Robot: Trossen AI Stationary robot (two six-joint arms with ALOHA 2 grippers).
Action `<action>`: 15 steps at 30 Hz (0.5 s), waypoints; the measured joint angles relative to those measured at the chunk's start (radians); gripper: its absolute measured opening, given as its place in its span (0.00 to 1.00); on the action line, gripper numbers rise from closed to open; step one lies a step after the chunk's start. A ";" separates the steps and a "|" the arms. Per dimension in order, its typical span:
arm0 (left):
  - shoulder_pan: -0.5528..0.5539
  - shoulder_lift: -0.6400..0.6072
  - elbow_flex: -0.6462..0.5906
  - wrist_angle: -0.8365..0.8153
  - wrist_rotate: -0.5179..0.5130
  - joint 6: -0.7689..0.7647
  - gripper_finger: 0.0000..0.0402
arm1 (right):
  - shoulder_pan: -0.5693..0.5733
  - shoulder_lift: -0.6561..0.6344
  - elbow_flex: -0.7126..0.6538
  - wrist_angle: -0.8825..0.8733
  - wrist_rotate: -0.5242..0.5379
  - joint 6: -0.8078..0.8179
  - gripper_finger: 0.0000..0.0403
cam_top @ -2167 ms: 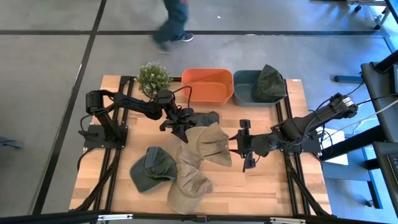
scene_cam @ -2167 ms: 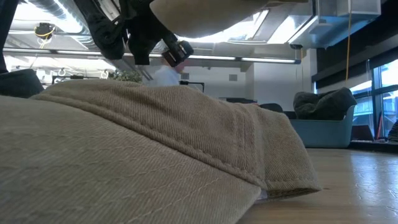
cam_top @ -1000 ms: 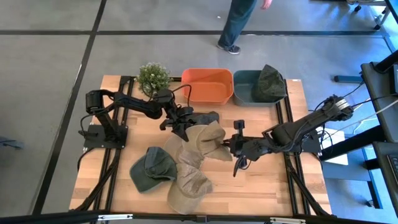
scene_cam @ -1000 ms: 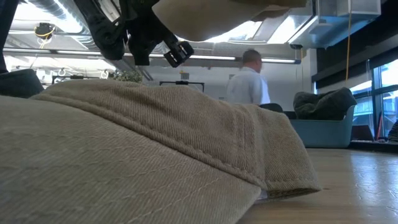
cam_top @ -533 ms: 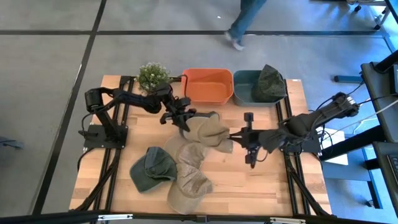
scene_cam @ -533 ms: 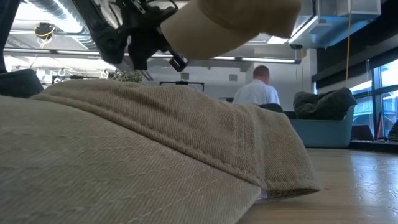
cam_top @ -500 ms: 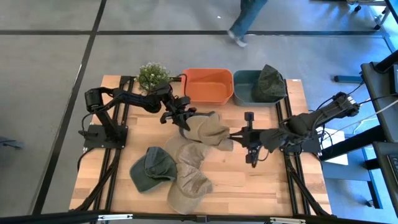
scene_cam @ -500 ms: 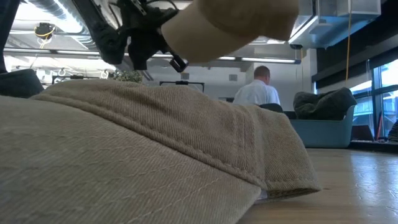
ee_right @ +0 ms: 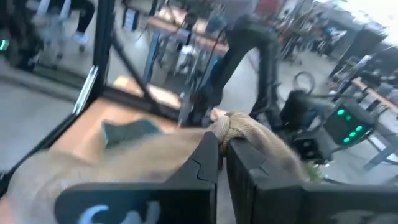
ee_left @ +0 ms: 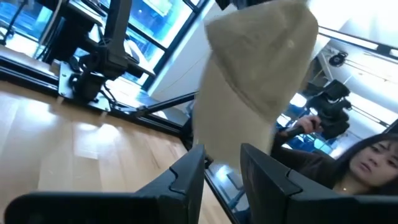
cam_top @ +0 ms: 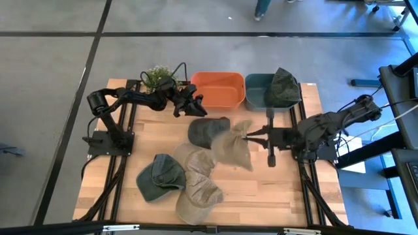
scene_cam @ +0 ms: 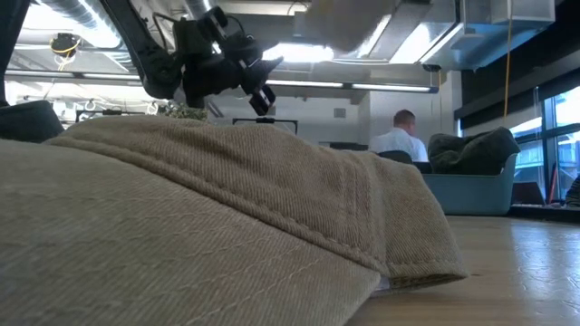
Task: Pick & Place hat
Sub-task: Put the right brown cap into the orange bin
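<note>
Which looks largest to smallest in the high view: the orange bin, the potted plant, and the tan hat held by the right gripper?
1. Orange bin, clearly the largest.
2. Tan hat, hanging from the right gripper, which is shut on it; lifted nearer the camera, so it may look larger than it is.
3. Potted plant, smallest, partly hidden by the left arm.

even overhead light, bright ceiling glare low, right wrist view motion-blurred

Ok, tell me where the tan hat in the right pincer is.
High view: the tan hat hangs mid-table, pinched by the right pincer, just right of the dark hat and below the orange bin.
</note>
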 joint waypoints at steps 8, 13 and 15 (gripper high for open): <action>-0.031 0.000 -0.005 0.007 0.035 0.047 0.25 | -0.139 -0.036 0.000 0.037 0.072 -0.086 0.04; -0.053 0.000 -0.046 0.059 0.006 0.092 0.25 | -0.267 -0.032 0.000 0.034 0.023 -0.155 0.04; -0.062 -0.001 -0.063 0.099 0.008 0.089 0.25 | -0.326 -0.031 0.000 0.031 -0.024 -0.180 0.04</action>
